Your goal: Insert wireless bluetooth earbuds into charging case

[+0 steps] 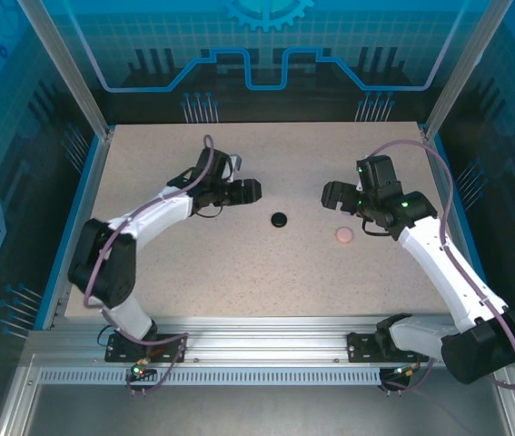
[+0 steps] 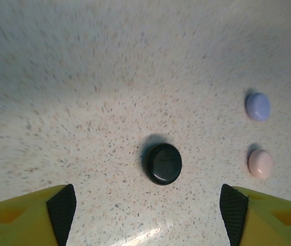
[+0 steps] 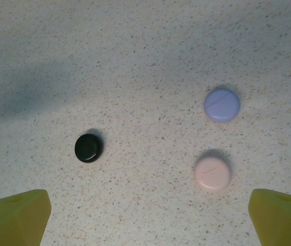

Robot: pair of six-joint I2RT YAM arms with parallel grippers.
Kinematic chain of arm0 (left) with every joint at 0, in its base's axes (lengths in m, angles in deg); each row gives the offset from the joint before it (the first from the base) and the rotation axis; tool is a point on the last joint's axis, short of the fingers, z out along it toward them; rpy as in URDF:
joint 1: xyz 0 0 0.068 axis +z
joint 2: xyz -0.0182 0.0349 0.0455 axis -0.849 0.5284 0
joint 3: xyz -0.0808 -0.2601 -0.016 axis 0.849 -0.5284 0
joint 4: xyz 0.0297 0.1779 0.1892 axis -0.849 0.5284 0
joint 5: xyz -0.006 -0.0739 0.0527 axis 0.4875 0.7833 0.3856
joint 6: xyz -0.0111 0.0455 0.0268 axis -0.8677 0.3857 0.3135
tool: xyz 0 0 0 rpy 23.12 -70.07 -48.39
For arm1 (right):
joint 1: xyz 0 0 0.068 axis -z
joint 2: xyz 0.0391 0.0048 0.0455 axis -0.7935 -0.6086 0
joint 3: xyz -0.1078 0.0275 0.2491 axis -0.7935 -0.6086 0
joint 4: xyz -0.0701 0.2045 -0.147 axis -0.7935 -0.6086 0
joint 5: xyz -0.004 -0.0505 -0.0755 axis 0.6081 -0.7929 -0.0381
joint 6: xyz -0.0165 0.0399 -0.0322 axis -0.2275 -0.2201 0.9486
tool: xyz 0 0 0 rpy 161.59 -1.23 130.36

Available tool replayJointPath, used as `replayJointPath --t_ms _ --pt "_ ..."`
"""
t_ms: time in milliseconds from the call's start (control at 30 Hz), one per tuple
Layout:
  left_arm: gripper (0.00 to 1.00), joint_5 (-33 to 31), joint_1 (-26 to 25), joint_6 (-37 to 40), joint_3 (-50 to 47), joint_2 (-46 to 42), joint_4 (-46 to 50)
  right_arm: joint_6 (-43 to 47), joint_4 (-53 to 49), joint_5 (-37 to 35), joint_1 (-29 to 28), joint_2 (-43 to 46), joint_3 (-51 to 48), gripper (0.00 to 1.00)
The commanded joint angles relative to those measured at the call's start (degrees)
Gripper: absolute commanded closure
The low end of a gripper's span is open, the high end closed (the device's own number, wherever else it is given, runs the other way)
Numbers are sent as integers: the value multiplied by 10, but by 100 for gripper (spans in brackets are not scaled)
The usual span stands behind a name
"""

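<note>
Left tool (image 1: 250, 191) and right tool (image 1: 331, 195) hang over the worktop (image 1: 193, 272), jaws apart and empty. At centre lies the black case (image 1: 279, 220), with the pink case (image 1: 343, 235) to its right. Both are shut, so the earbuds are presumably inside and little seems left. Wrist views add a shut lilac case (image 3: 221, 104) beside the pink, and faint lid seams.

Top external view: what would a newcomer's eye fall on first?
Three small round closed cases lie on the speckled table: a black case mid-table, a pink case to its right, and a lilac case above the pink one in the right wrist view. The left gripper and right gripper stand to either side of the black case, both open and empty.
</note>
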Motion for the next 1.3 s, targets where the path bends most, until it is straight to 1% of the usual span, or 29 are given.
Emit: replayJointPath --t_ms 0,67,100,167,200,367,467,533,633,700,733,833,900,967,1033,1100,1267 --pt "22 -45 4 55 -21 -60 36 21 -17 -35 8 5 23 0" --pt "21 -67 4 71 -35 -90 36 30 -14 -42 8 4 21 0" --pt "12 -82 4 74 -44 -108 30 36 -7 -43 9 5 18 0" --pt "11 -108 4 81 -72 -141 7 46 6 -52 9 7 11 0" --pt "2 -124 3 84 -91 -161 -13 51 12 -60 9 7 7 0" --pt "1 -189 4 120 -185 -247 -115 52 82 -109 12 11 -44 0" --pt "1 -222 3 139 -265 -307 -226 54 147 -126 14 18 -88 0" --pt "1 -238 4 170 -328 -353 -304 63 176 -131 16 21 -107 0" --pt "1 -294 4 208 -368 -402 -335 110 202 -139 17 16 -122 0" --pt "1 -333 7 235 -386 -423 -350 144 214 -130 19 10 -128 0" --pt "1 -339 12 249 -397 -429 -366 154 223 -132 21 8 -133 0" --pt "1 -338 41 285 -422 -434 -396 199 273 -131 30 14 -157 0" --pt "1 -336 70 289 -434 -420 -405 240 305 -130 37 19 -181 0" --pt "1 -322 97 288 -457 -403 -430 264 328 -156 43 19 -194 0" --pt "1 -314 120 283 -481 -380 -461 277 352 -163 57 21 -209 0" --pt "1 -302 133 289 -503 -345 -506 280 385 -171 79 28 -233 0" --pt "1 -294 147 294 -521 -263 -561 279 498 -160 123 38 -314 0"
